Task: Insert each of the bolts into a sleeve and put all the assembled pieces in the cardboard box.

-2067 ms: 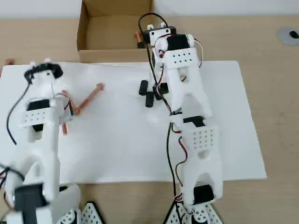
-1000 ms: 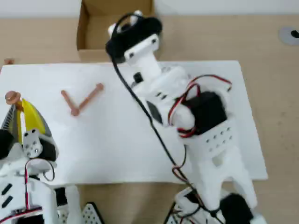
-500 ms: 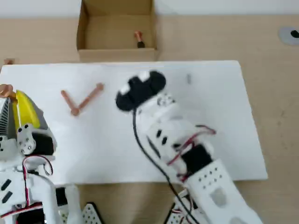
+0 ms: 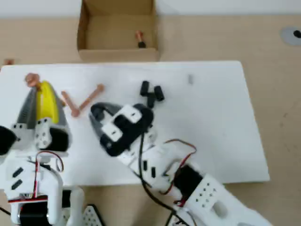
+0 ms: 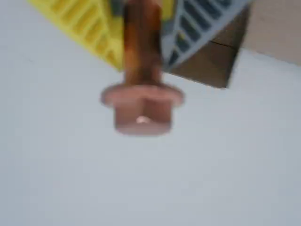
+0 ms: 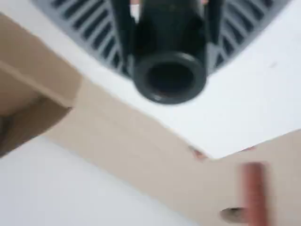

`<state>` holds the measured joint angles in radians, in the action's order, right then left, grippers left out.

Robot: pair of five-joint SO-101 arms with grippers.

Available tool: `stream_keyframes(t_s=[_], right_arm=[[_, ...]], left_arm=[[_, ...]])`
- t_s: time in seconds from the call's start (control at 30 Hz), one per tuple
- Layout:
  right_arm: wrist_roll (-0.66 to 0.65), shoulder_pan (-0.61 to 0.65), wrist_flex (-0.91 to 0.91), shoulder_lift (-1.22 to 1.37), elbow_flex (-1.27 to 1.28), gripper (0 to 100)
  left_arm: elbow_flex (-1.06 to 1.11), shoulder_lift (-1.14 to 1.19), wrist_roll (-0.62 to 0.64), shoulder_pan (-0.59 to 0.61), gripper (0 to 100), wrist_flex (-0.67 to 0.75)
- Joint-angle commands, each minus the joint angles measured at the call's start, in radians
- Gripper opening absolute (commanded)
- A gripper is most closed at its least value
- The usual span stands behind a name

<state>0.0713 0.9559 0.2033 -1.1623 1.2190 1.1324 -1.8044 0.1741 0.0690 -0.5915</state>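
Observation:
My left gripper (image 4: 33,84) is shut on a copper bolt (image 4: 31,78) above the left end of the white sheet; in the left wrist view the bolt (image 5: 142,70) hangs head-out between the yellow and grey fingers. My right gripper (image 4: 99,117) is over the sheet's middle left, shut on a black sleeve (image 6: 170,61) whose open bore faces the camera. The left arm's bolt (image 6: 254,188) shows blurred beyond it. Two loose bolts (image 4: 82,101) lie in a V between the grippers. Loose black sleeves (image 4: 151,92) lie mid-sheet. The cardboard box (image 4: 84,33) holds one assembled piece (image 4: 139,40).
The white sheet (image 4: 211,117) covers most of the wooden table; its right half is bare. A box corner (image 5: 221,61) shows behind the held bolt. A small copper piece (image 4: 8,62) lies off the sheet at far left, and a grey disc (image 4: 290,35) at far right.
The right arm drew back from the box to the sheet's middle left. The left gripper, holding the bolt, rose from the left edge toward the sheet's far left area.

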Motion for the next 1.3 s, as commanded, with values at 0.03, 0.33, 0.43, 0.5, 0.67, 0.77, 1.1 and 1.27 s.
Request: stream_keyframes(t_s=[0.03,0.33,0.43,0.5,0.67,0.77,1.1,1.27], right_arm=[[0.008,0.022,-0.029,-0.036,0.035,1.0],[0.011,0.019,-0.031,-0.041,0.073,1.0],[0.011,0.018,-0.031,-0.041,0.074,1.0],[0.011,0.018,-0.031,-0.041,0.074,1.0],[0.011,0.018,-0.031,-0.041,0.073,1.0],[0.011,0.016,-0.031,-0.041,0.074,1.0],[0.011,0.016,-0.087,-0.041,0.071,1.0],[0.011,0.016,-0.086,-0.042,0.070,1.0]], left_arm=[[-0.068,0.002,-0.064,-0.101,1,0.017],[-0.331,0.005,-0.081,-0.339,1,-0.276],[-0.370,0.019,-0.129,-0.341,1,-0.342],[-0.394,0.045,-0.150,-0.341,1,-0.388],[-0.462,0.108,-0.103,-0.347,1,-0.459],[-0.463,0.134,-0.060,-0.347,1,-0.459],[-0.374,0.147,0.009,-0.339,1,-0.402],[-0.284,0.145,0.028,-0.284,1,-0.287]])
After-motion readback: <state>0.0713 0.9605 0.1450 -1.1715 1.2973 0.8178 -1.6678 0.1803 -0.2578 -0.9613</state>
